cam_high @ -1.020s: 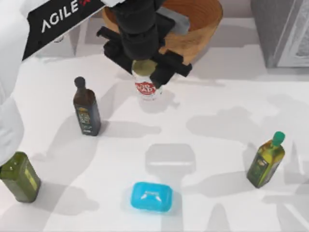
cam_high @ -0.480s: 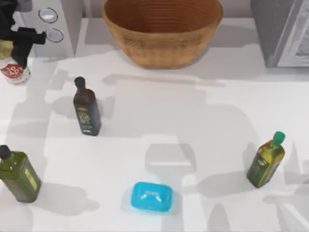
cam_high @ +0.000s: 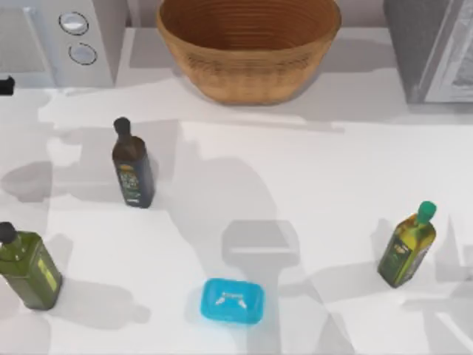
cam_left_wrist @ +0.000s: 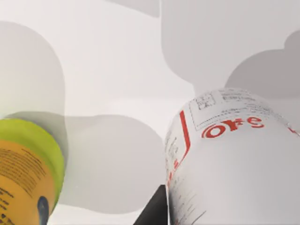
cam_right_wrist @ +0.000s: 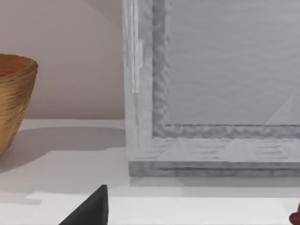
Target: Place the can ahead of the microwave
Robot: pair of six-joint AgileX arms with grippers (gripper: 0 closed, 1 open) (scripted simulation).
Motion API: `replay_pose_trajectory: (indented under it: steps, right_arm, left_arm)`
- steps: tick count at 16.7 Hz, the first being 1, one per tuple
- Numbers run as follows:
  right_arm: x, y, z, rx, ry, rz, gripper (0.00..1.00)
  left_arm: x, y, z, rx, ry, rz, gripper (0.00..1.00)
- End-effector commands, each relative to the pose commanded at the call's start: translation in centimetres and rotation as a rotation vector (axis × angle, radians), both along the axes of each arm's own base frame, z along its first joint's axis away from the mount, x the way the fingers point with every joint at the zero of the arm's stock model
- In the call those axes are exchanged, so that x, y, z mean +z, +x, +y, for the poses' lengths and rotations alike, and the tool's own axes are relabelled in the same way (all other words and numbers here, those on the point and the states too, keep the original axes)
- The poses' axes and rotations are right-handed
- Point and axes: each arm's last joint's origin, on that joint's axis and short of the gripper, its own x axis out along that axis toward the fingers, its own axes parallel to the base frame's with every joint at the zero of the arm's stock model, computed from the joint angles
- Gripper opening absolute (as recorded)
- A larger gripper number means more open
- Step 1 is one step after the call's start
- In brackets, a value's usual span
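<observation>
Step in hand: carry phase. The can (cam_left_wrist: pixel 234 159) is in transit toward the microwave (cam_high: pixel 55 41) and is not yet set down, as judged from the views.
Left gripper (cam_left_wrist: pixel 153 212): a dark finger lies against the can's side close under the wrist camera. This reads as clamped on the can.
Left arm position: a small black part sits at the top view's 9-to-10 o'clock edge, just off the microwave's front.
Can location: in the left wrist view, with its red-and-white label facing the camera, above bare white table (cam_high: pixel 295 170). An orange container with a lime-green rim (cam_left_wrist: pixel 23 173) stands near it.
Microwave: at the table's 10-to-11 o'clock corner, dials toward the basket (cam_high: pixel 247 44).
Right gripper (cam_right_wrist: pixel 93 210): parked at the 1-to-2 o'clock side, facing the darker grey appliance (cam_right_wrist: pixel 211 93). Whether it is apart or together cannot be told.
Next move: bring the can over the free strip on the microwave's 6 o'clock side, lower it upright, then release. Keep it off the dark bottle (cam_high: pixel 133 166).
Hidden or cut off: the can's lid and base, and its height above the table. The frame edge crops the microwave's door.
</observation>
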Motion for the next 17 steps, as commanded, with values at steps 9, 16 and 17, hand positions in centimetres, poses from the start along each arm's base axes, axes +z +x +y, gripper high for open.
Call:
replay_pose_trajectory:
  steps: [9,16,17]
  right_arm:
    - [0.0,0.0,0.0,0.0,0.0,0.0,1.0]
    - [0.0,0.0,0.0,0.0,0.0,0.0,1.0]
    - [0.0,0.0,0.0,0.0,0.0,0.0,1.0]
  left_arm:
    - [6.2,0.1,2.1,0.029,0.095,-0.236,0.0]
    - [4.2,-0.2,0.9,-0.005,0.068,-0.152,0.0]
    - [3.0,-0.1,0.5,-0.011,0.051,-0.119,0.0]
